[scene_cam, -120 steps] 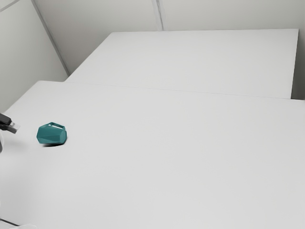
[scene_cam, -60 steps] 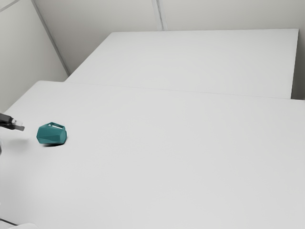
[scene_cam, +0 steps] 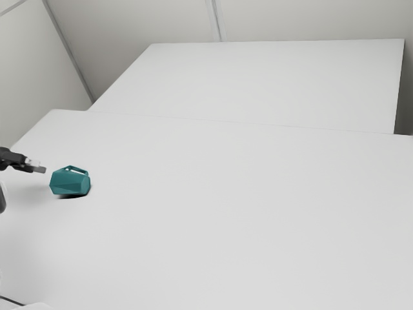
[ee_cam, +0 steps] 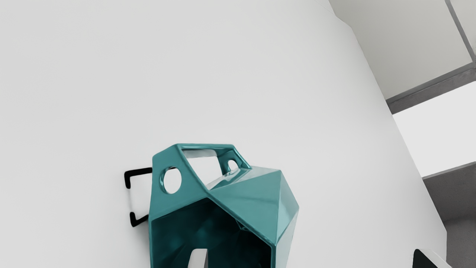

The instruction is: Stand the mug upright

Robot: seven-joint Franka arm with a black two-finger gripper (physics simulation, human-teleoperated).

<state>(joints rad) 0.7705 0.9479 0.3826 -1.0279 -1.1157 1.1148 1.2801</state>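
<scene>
On table (scene_cam: pixel 226 206), mug (scene_cam: pixel 71 183) on side near spread, empty hand (scene_cam: pixel 41 169); wrist view shows dark inside (ee_cam: pixel 223 227), exterior view base end.

At the exterior view's left, passage rightward from the gripper (scene_cam: pixel 38 167) is obstructed by the mug (scene_cam: pixel 70 183); open room is offered at centre and lower right over the table (scene_cam: pixel 245 213).
</scene>
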